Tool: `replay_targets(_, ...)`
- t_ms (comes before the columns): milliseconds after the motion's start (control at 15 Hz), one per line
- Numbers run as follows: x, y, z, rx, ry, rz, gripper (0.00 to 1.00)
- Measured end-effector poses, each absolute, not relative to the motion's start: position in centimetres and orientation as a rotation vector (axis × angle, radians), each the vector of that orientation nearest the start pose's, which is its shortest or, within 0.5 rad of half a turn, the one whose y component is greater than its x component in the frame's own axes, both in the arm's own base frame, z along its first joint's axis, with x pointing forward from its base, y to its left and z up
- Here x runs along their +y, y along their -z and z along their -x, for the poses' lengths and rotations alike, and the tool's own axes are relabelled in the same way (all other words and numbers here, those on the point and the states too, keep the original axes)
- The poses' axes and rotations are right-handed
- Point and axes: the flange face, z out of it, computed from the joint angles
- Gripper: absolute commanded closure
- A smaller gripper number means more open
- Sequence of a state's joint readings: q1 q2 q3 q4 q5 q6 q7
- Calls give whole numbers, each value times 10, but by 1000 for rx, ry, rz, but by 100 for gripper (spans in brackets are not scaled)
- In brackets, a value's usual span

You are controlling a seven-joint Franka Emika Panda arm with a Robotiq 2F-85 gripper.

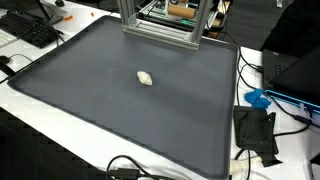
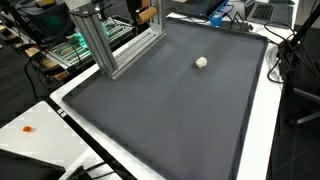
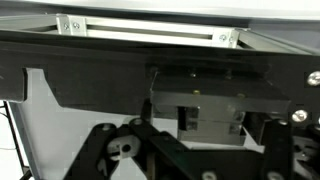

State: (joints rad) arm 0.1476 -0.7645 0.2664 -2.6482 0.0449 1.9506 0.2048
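On the dark mat (image 1: 90,110) that covers the table (image 1: 12,100), I see one small pale lump (image 1: 146,78). It lies roughly midway between the mat's two side edges and somewhat nearer the edge opposite the aluminium frame (image 1: 160,25) than the edge that carries it. It is well apart from every edge and corner and touches nothing but the mat.

Orientation: in an exterior view the pale lump is slightly elongated. Its long axis runs at a slant to the mat's edges, with one end turned toward the frame edge. In an exterior view (image 2: 201,62) it looks almost round. It is too small for me to tell one end from the other.

Hand: the hand (image 3: 200,165) shows only in the wrist view, at the bottom of the picture. Its finger linkages stand spread apart with nothing between them, so I read it as released. The fingertips are out of the picture. The wrist camera faces the frame's crossbar (image 3: 150,30) close up, and the lump does not appear in that view.

Surroundings: a keyboard (image 1: 30,30) lies off one corner of the mat. A black device (image 1: 255,130) and a blue item (image 1: 258,98) lie beside the opposite edge.
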Motion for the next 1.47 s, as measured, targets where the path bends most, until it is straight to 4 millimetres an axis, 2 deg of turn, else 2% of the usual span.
replay_targets(67,137,-469,-301,-204,127,3260,13)
replay_targets(267,139,-471,-303,-205,98,3267,42)
replay_targets(467,145,-474,-306,-223,95,3262,64)
replay_targets(733,147,-476,-307,-228,71,3265,64)
replay_targets(800,147,-476,-308,-227,69,3265,26)
replay_targets(933,147,-476,-308,-226,63,3265,13)
replay_targets(1067,146,-473,-308,-222,39,3270,14)
replay_targets(1467,144,-472,-308,-212,23,3268,46)
